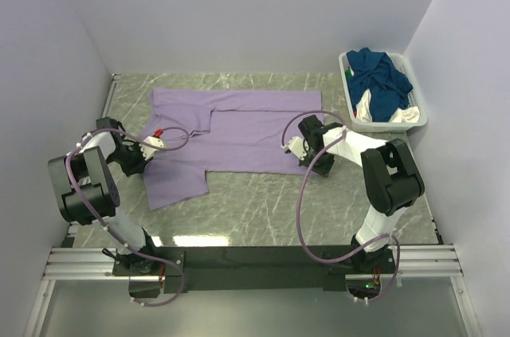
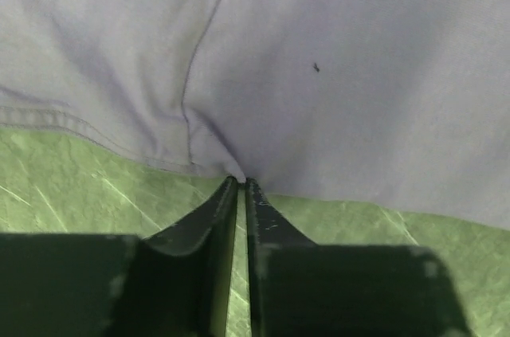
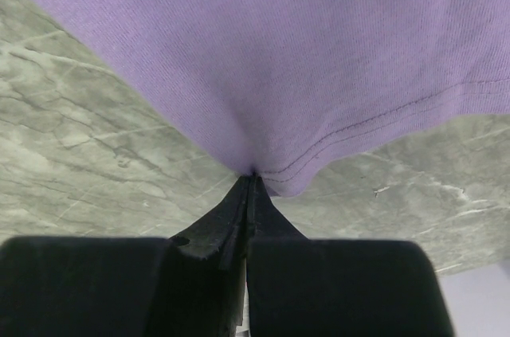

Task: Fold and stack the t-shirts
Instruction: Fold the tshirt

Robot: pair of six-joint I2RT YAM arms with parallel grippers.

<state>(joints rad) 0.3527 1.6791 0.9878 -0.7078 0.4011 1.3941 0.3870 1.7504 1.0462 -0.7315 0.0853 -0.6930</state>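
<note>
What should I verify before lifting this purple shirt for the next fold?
1. Grip of the left claw on the purple t-shirt: not secure, the cloth puckers at its slightly open tips.
2. Grip of the right claw on the same shirt: ok, the stitched hem is gathered at its tips.
3. Number of layers each claw holds: cannot tell.
4. Nothing lying on top of the shirt: ok.
5. The basket out of the way: ok, it stands apart from the shirt at the far right corner, with the teal and white shirts inside.
</note>
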